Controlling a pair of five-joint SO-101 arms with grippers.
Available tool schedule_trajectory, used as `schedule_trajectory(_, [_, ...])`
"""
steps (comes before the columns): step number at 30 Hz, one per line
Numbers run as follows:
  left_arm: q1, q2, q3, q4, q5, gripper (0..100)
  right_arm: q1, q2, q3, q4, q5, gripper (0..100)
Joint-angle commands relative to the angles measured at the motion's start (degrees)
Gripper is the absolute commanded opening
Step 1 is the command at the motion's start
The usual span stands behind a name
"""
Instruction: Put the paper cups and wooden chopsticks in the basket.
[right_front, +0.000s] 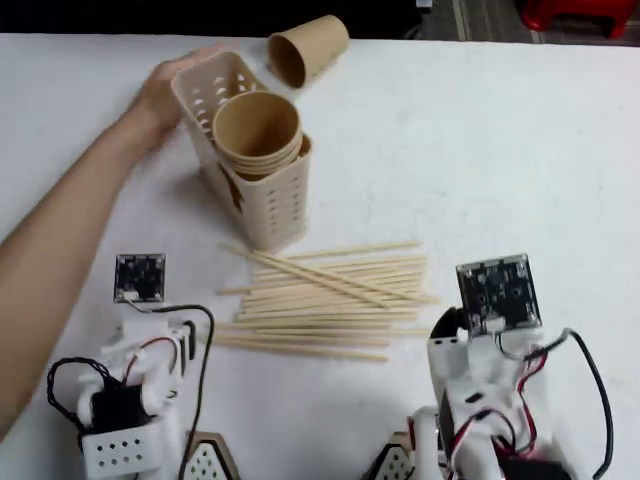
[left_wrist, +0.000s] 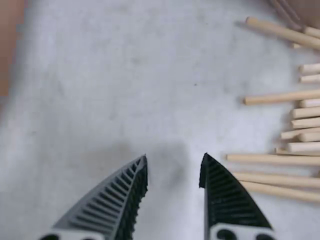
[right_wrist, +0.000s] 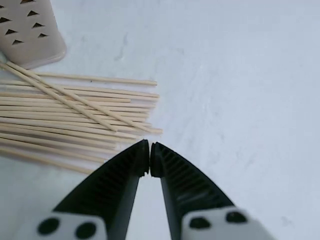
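Right gripper (right_wrist: 150, 157) closed near chopsticks (right_wrist: 75, 112); hand (right_front: 168, 88) touches basket (right_front: 275, 210).

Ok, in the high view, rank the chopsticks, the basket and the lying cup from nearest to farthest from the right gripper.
From the right gripper:
1. Chopsticks, lying just beside it.
2. Basket, beyond the chopsticks, toward the left.
3. Lying cup, on its side past the basket, farthest back.

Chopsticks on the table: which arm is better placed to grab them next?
Probably left: the left gripper is open beside the chopsticks; the right gripper, also near them, is shut.
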Motion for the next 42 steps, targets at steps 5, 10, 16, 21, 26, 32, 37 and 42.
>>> schedule_trajectory(5, [0.8, -0.6, -0.3, 0.4, 0.8, 18, 0.5, -2.6, -0.2, -0.2, -0.3, 1.8])
schedule_trajectory(10, [0.8, -0.6, -0.3, 0.4, 0.8, 18, 0.7, -1.1, -0.3, -0.2, -0.4, 1.8])
schedule_trajectory(16, [0.8, -0.6, -0.3, 0.4, 0.8, 18, 0.7, -0.7, -0.3, -0.2, -0.4, 1.8])
schedule_trajectory(21, [0.8, -0.6, -0.3, 0.4, 0.8, 18, 0.7, -0.5, -0.3, -0.2, -0.4, 1.8])
schedule_trajectory(26, [0.8, -0.6, -0.3, 0.4, 0.8, 18, 0.7, -0.5, -0.1, -0.5, -0.6, 1.8])
schedule_trajectory(32, [0.8, -0.6, -0.3, 0.4, 0.8, 18, 0.7, -0.4, -0.1, -0.6, -0.6, 1.8])
schedule_trajectory(37, [0.8, -0.6, -0.3, 0.4, 0.8, 18, 0.7, 2.0, -0.4, -0.5, -0.6, 1.8])
schedule_trajectory(42, [0.8, -0.6, -0.3, 0.4, 0.8, 18, 0.7, 6.9, -0.4, -1.4, -0.7, 1.8])
